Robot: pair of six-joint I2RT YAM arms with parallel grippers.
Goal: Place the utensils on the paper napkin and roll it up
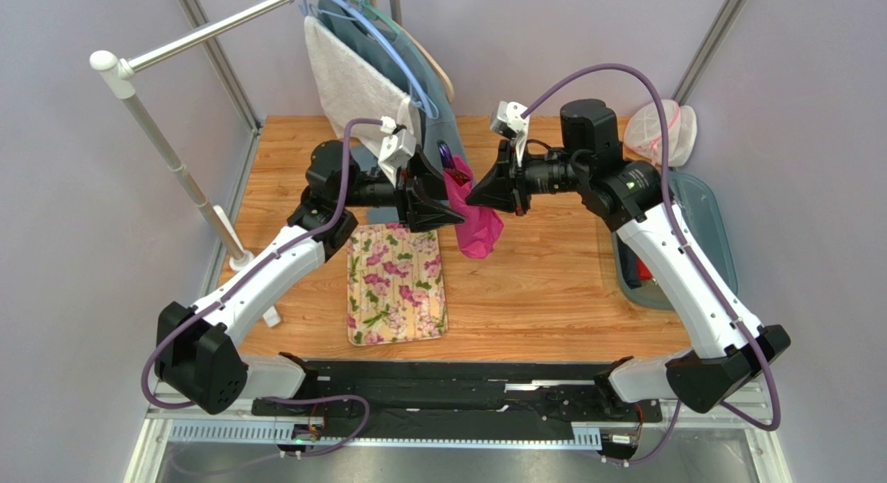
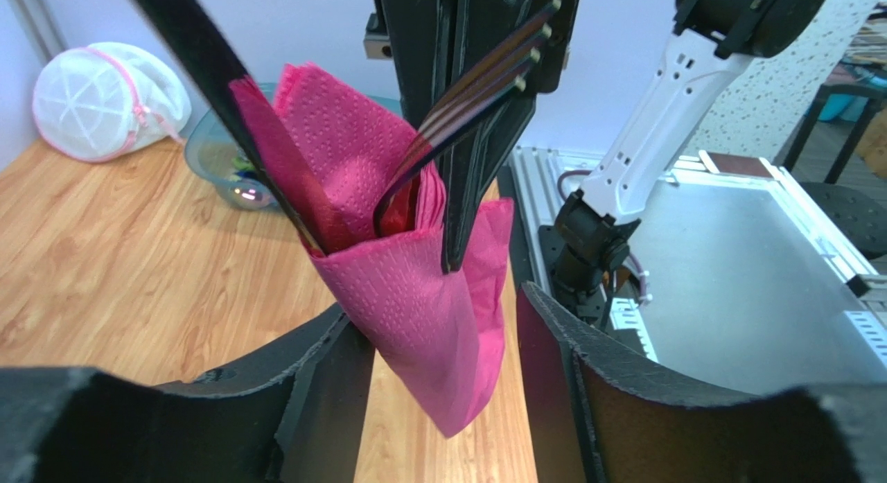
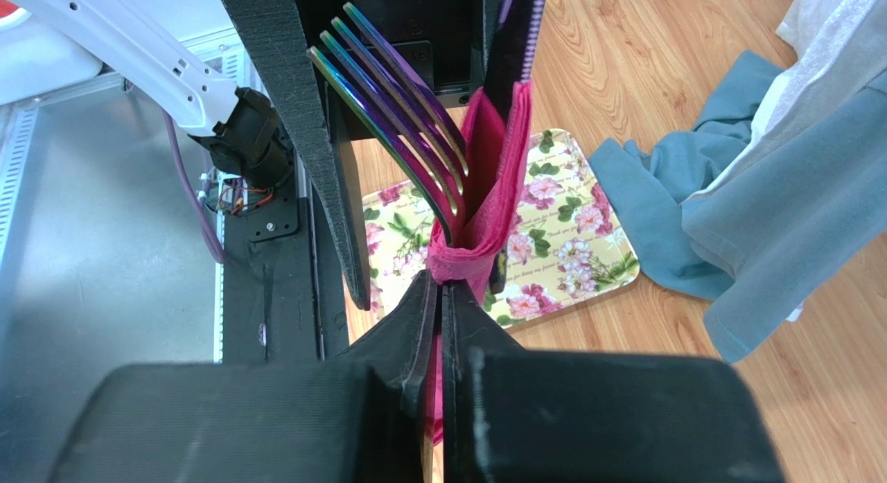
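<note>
Right gripper (image 3: pixel 439 296) pinched tight on paper napkin (image 3: pixel 489 192) roll – fork (image 3: pixel 401 98) poking out just beyond its fingertips, all held up in the air.
Left gripper (image 2: pixel 442 322) half-wide, jaws either side of the roll's loose tail, not touching – best to close squarely over the fold so nothing slips out.

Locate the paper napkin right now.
In the top view the paper napkin hangs mid-table between the left gripper and the right gripper, which pinches it, just right of the flowered mat's far end.
</note>
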